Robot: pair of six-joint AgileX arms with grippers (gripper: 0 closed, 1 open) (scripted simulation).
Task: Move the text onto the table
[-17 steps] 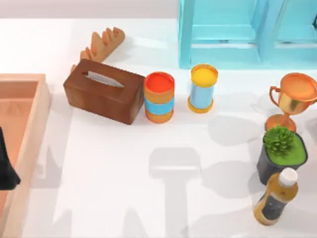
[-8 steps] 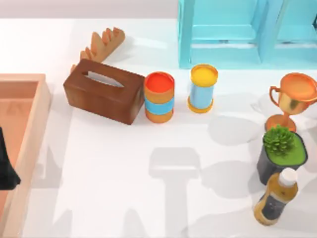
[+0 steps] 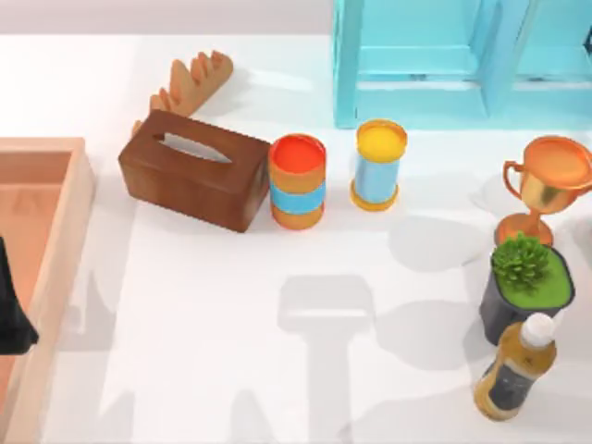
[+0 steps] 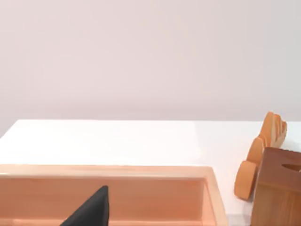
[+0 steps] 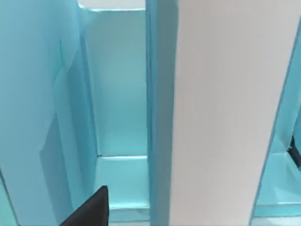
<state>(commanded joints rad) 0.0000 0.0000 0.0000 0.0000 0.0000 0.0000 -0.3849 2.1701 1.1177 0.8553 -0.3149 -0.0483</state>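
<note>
Nothing on the table (image 3: 231,370) has shifted, only a shadow has grown by the trophy (image 3: 546,180): right gripper (image 5: 94,207) likely nearing the text (image 5: 216,108), seemingly upright in the shelf (image 5: 117,94) just ahead; left gripper (image 3: 11,319) parked over the tray (image 3: 55,240); cannot tell either grip state

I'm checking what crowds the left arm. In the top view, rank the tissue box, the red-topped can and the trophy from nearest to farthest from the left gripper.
Left gripper sits at the left edge, over the wooden tray.
1. Tissue box, left of centre.
2. Red-topped can, centre.
3. Trophy, far right.
</note>
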